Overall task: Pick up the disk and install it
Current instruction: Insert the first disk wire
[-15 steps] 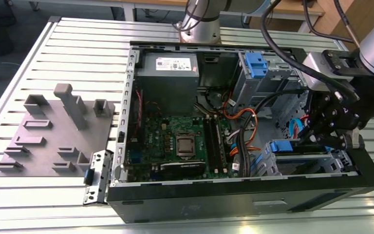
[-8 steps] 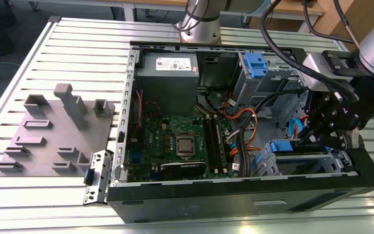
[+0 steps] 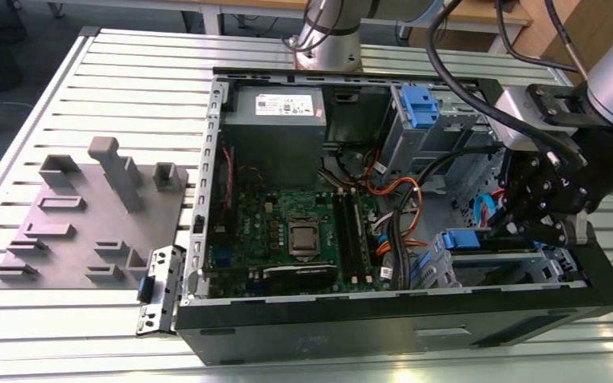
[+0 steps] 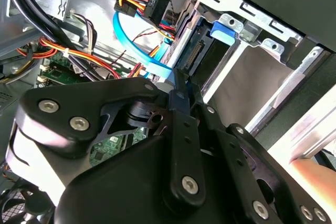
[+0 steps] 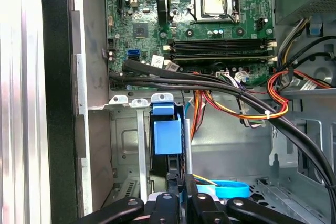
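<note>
Black end effector (image 3: 538, 209) sits low inside the open computer case (image 3: 285, 339), at the exterior view's right, fingers drawn together. Just below it, the disk (image 5: 167, 136) stands on edge in the metal drive cage (image 5: 126, 145), blue tab uppermost, long axis running down into the bay. Whether the fingers touch the tab, I cannot tell. Second wrist view adds the disk's connector edge and a blue cable (image 4: 144, 56) close by. Farther off lies the motherboard (image 5: 189, 19).
</note>
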### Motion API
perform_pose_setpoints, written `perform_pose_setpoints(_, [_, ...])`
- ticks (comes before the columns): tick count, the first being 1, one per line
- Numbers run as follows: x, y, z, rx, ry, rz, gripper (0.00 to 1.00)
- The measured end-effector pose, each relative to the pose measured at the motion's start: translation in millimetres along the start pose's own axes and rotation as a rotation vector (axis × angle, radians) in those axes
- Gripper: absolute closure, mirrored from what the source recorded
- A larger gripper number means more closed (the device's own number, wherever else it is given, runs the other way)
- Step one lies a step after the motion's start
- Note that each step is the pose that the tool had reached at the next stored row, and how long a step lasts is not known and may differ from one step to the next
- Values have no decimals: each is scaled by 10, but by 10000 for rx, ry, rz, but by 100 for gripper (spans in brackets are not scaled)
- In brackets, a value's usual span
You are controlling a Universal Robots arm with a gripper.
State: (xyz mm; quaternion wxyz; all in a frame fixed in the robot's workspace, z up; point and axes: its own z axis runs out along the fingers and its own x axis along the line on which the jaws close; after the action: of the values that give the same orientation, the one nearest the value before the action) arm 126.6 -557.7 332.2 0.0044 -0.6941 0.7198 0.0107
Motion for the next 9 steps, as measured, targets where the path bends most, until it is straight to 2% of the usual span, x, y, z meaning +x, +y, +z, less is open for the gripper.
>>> perform_pose_setpoints(9, [1,0,6,0,8,0,83])
